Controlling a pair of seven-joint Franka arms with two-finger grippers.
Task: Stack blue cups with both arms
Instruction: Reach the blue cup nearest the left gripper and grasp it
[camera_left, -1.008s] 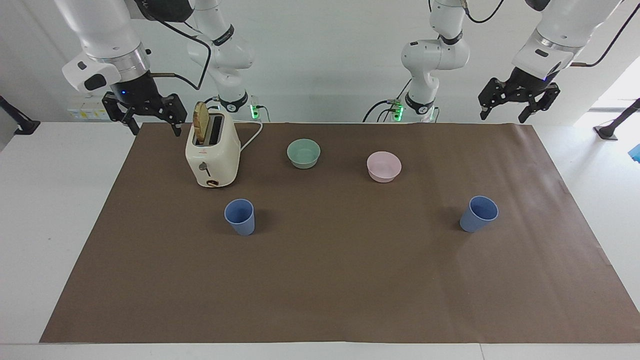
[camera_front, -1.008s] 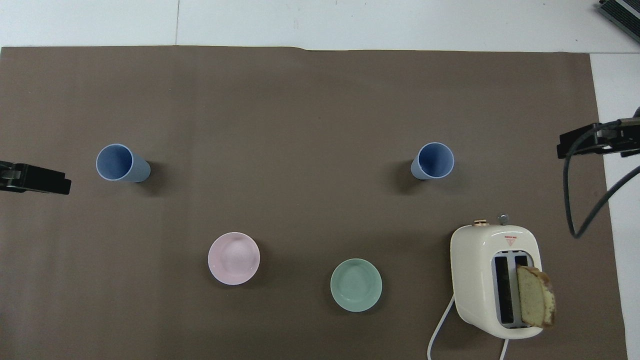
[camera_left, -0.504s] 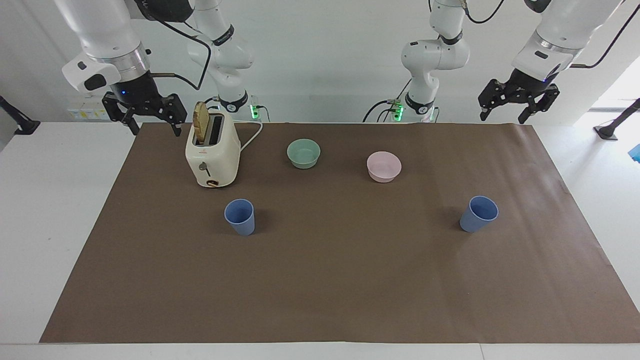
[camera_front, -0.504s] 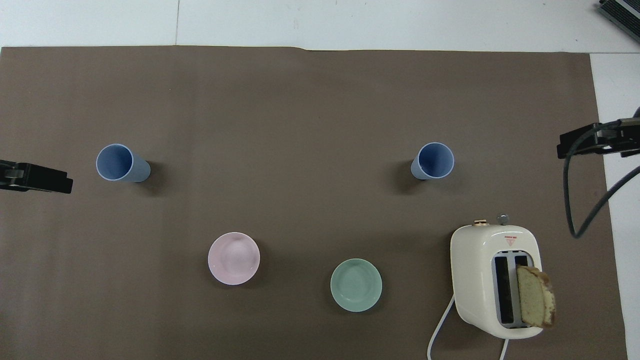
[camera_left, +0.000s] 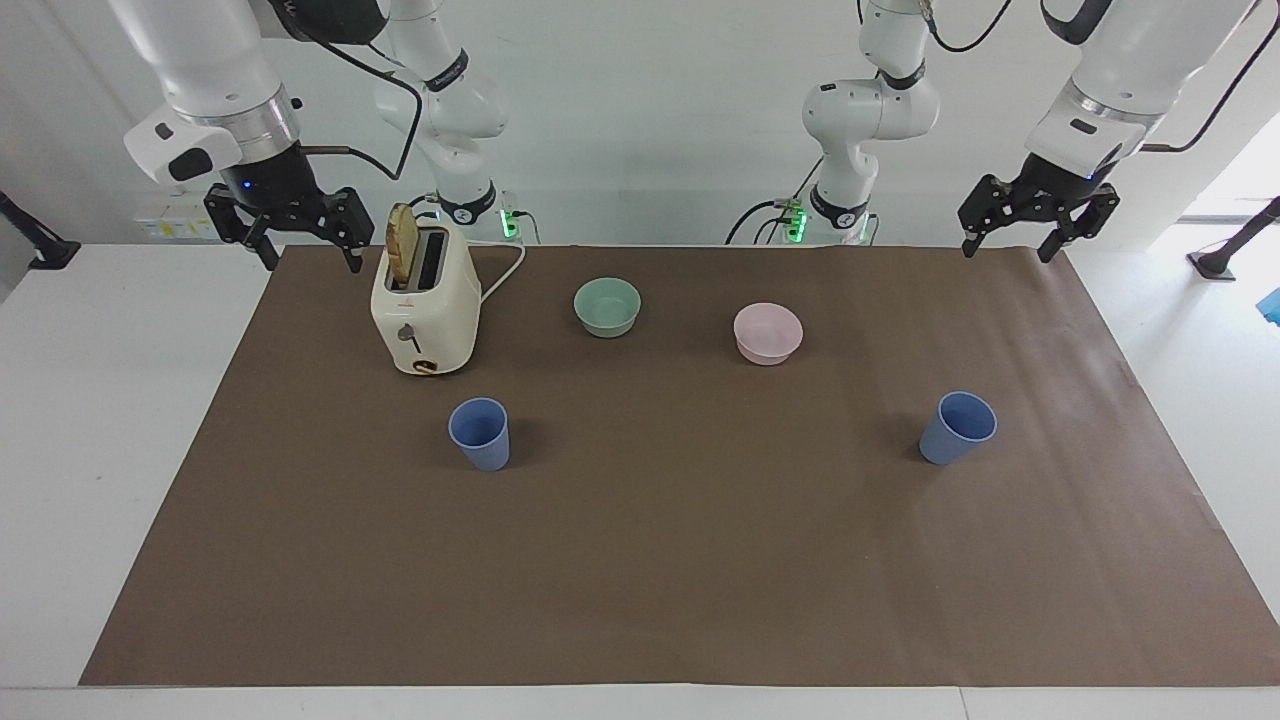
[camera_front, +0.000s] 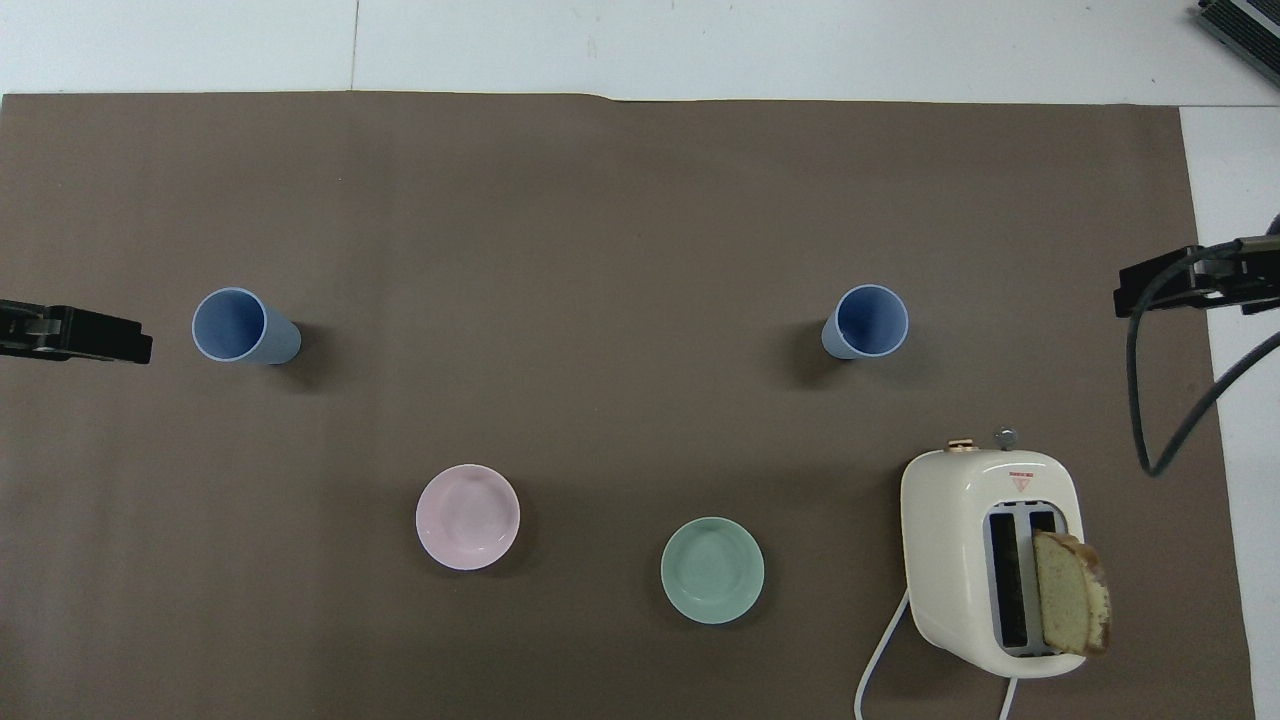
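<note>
Two blue cups stand upright and apart on the brown mat. One cup (camera_left: 479, 433) (camera_front: 866, 321) is toward the right arm's end, a little farther from the robots than the toaster. The other cup (camera_left: 958, 427) (camera_front: 243, 326) is toward the left arm's end. My left gripper (camera_left: 1008, 250) is open and empty, raised over the middle of the mat's side edge at its own end; only its tip (camera_front: 140, 348) shows from overhead. My right gripper (camera_left: 312, 262) is open and empty, raised beside the toaster; its tip (camera_front: 1130, 295) shows from overhead.
A cream toaster (camera_left: 425, 310) (camera_front: 990, 560) with a bread slice (camera_left: 402, 243) sticking up stands near the right arm's base, its cord trailing toward the robots. A mint-green bowl (camera_left: 607, 306) and a pale pink bowl (camera_left: 767, 332) sit between the cups and the robots.
My left gripper has come down a little and shifted slightly away from the robots along the mat's side edge. The right arm, cups and bowls have not moved.
</note>
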